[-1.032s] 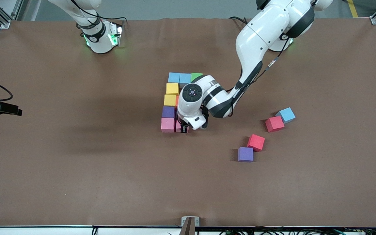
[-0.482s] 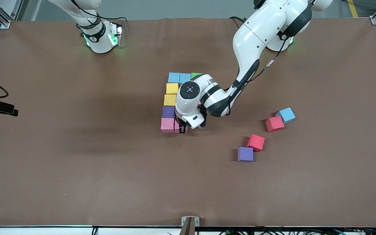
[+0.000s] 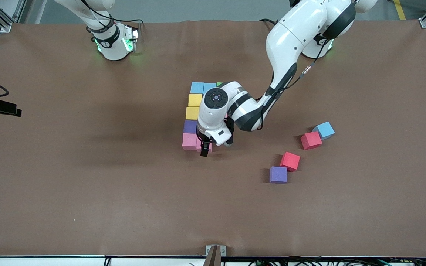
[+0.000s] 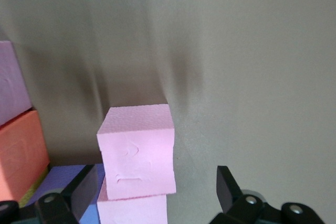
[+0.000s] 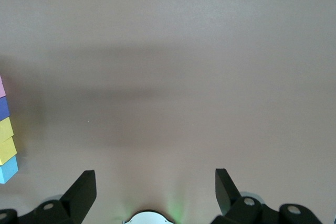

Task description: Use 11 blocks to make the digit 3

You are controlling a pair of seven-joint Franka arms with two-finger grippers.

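Observation:
The blocks form a column: two light blue (image 3: 197, 88), yellow (image 3: 195, 99), yellow (image 3: 192, 113), purple (image 3: 190, 126) and pink (image 3: 189, 141). A sliver of green (image 3: 219, 84) shows beside the blue ones. My left gripper (image 3: 205, 148) hangs open over a second pink block (image 3: 208, 147) beside the first. In the left wrist view this pink block (image 4: 137, 150) stands free between the spread fingers (image 4: 86, 190), touching another pink one (image 4: 131, 211), with orange (image 4: 18, 150) alongside. The digit 3 is partly hidden by the left wrist. My right gripper (image 5: 155, 179) waits open, high over bare table.
Toward the left arm's end lie loose cubes: a purple one (image 3: 278, 174) touching a red one (image 3: 290, 161), and another red one (image 3: 311, 140) against a light blue one (image 3: 324, 130). The right arm's base (image 3: 115, 42) stands at the table's back edge.
My left gripper has opened and let go of the pink block, which stays beside the other pink one. The hand has shifted slightly toward the right arm's end.

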